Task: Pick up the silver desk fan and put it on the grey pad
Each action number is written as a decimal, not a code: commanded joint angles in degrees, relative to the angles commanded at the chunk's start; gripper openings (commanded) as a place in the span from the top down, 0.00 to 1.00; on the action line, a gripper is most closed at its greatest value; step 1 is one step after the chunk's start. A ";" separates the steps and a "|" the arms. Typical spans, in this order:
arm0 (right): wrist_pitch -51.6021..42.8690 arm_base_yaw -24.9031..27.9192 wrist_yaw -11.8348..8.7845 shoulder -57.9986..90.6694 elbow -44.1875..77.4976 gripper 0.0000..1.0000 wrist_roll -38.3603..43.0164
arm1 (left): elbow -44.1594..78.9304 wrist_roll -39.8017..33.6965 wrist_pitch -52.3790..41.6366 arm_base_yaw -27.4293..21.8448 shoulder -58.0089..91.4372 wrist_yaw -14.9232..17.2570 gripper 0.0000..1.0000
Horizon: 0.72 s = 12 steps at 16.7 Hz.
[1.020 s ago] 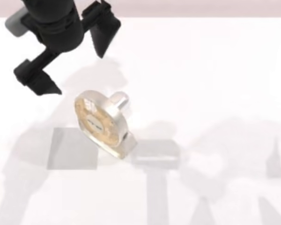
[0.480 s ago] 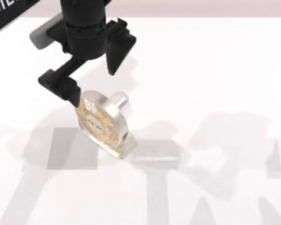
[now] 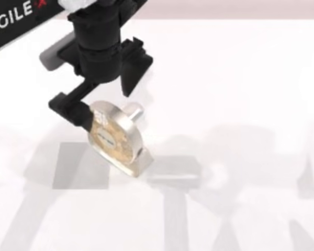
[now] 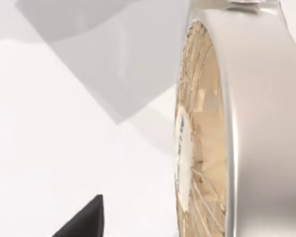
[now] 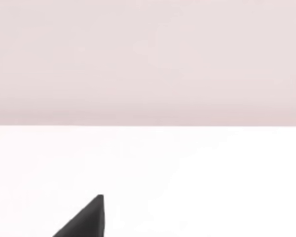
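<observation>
The silver desk fan (image 3: pixel 116 140) stands upright on the white surface (image 3: pixel 235 78), its foot just beside the grey pad (image 3: pixel 76 166). The left tool (image 3: pixel 105 99) straddles the fan's upper rim with fingers spread wide — nothing is held. Lower until both pads bracket the ring housing squarely, then close; the right arm is out of the top view.

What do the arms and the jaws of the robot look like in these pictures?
The left arm is matte black with a round wrist and a pale grey block on one side. White AGILE X lettering runs along its black link. The left gripper has two black wedge-shaped jaws on a crossbar. Of the right gripper, only one black pointed tip shows. No cables are visible.
</observation>
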 joint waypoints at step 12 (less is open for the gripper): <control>0.00 0.00 0.00 0.00 0.00 0.00 0.00 | -4.91 -0.03 4.61 -0.01 -0.37 0.00 0.38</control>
